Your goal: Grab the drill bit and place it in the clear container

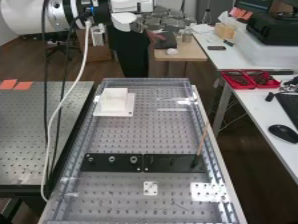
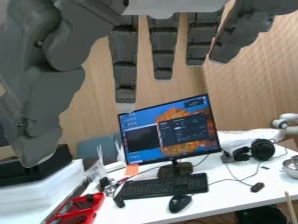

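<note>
Clock directions here follow the board as the high view shows it, with 12 at its far end. Nearest, at 6 o'clock, lies a small white plate [image 1: 151,188]. Just beyond it a black bar [image 1: 169,167] crosses the board, with three small metal pieces [image 1: 112,159] towards 8 and a thin brown stick [image 1: 201,141] at 4, tilted towards 1. The drill bit is probably one of those metal pieces, though I cannot tell which, nor rule out the stick. Farther on, a white block [image 1: 114,99] sits at 11, and pale glints [image 1: 172,109] at 1 may mark the clear container. The hand [image 2: 163,49] is past 12, released and empty, its fingers straight.

To do the reach well, bring the hand down towards 6 at a safe height, confirm the bit, then lower with thumb and fingers either side of it. Pinch lightly but squarely, clear of the bar, and lift along the bit's own line; a sideways pull could jam it or knock its neighbours
</note>
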Controlling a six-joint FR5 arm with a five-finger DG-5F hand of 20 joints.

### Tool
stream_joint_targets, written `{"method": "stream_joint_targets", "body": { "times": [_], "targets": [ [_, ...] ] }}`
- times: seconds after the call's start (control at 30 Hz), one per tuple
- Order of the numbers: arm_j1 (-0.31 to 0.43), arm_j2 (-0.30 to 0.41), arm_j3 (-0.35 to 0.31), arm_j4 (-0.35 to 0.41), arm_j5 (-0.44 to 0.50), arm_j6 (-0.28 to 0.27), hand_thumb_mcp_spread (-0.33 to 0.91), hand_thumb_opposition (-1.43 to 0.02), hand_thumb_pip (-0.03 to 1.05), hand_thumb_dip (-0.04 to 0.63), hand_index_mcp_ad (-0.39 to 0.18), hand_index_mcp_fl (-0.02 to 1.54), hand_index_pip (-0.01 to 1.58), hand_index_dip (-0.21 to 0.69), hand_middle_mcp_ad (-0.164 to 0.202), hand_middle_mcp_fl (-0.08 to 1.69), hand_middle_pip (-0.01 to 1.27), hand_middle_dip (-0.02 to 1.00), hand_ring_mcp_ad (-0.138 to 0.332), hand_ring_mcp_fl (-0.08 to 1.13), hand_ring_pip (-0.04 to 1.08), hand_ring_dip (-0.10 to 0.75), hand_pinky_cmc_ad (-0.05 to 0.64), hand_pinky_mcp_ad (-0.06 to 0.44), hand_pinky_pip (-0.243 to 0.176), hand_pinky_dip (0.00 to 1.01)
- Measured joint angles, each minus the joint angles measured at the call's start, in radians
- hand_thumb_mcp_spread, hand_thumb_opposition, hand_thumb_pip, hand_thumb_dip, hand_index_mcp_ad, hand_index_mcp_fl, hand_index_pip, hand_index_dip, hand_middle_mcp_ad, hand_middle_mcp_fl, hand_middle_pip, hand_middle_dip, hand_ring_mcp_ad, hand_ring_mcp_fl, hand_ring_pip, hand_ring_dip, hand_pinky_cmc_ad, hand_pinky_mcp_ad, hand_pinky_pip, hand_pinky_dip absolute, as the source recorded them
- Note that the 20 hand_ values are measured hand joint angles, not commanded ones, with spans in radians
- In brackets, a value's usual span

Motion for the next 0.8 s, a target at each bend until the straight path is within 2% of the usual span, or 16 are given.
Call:
{"method": "stream_joint_targets", "body": {
  "times": [0.8],
  "targets": [
    [-0.003, 0.007, -0.008, 0.003, 0.001, 0.002, 0.39, -0.75, 0.27, 0.159, -0.098, 0.57, 0.04, 0.654, 0.091, 0.16, 0.12, 0.27, 0.164, 0.04, 0.1, 0.059, 0.283, 0.15, -0.094, 0.19]
  ]
}}
